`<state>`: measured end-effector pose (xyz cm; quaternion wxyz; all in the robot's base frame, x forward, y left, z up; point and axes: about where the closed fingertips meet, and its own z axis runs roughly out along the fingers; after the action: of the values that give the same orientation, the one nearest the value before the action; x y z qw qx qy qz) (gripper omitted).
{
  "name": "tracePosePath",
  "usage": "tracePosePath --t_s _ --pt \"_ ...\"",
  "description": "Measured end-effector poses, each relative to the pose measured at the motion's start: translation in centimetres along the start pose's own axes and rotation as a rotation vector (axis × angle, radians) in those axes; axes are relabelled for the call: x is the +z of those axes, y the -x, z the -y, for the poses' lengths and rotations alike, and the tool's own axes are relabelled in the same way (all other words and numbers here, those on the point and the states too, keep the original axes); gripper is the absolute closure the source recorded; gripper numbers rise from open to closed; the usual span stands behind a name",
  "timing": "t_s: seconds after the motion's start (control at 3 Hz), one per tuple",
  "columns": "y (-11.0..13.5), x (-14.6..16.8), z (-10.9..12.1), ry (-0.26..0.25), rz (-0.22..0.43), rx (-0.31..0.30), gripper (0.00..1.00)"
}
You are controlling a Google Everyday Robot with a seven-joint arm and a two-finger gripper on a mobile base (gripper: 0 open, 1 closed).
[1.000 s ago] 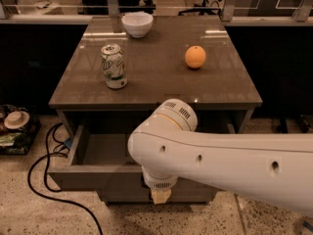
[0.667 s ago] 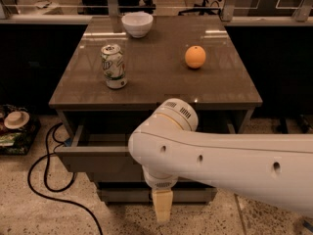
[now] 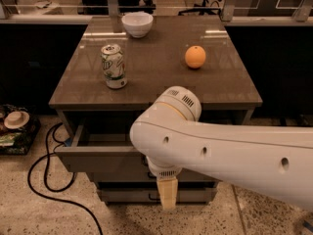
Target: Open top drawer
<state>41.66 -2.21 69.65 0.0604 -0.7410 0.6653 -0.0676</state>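
The top drawer (image 3: 100, 159) of the cabinet stands partly pulled out below the brown tabletop (image 3: 161, 77). Its grey front faces me and a strip of its grey tray interior (image 3: 105, 137) shows at the left. Its black handle is hidden behind my arm. My gripper (image 3: 167, 194) hangs down from the white wrist, in front of the drawer front and just below its lower edge, near the middle. My big white arm (image 3: 230, 153) covers the right half of the drawer.
A green-white soda can (image 3: 113, 66), an orange (image 3: 195, 57) and a white bowl (image 3: 137, 23) stand on the tabletop. A lower drawer front (image 3: 124, 195) shows beneath. A black cable (image 3: 44, 180) loops on the floor at left, beside some clutter (image 3: 14, 124).
The drawer front sits a little further in than a second ago, with less of its interior showing. My gripper has risen a little and hangs below the drawer front.
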Motion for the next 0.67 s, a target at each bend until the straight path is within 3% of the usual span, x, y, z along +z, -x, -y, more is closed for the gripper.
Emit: tracePosePath --t_s 0.33,0.67 --pt "-2.3 -1.8 3.0 -0.055 -0.026 -0.003 0.0" --pt "-4.5 -2.7 5.0 -0.084 -0.024 0.005 0.18"
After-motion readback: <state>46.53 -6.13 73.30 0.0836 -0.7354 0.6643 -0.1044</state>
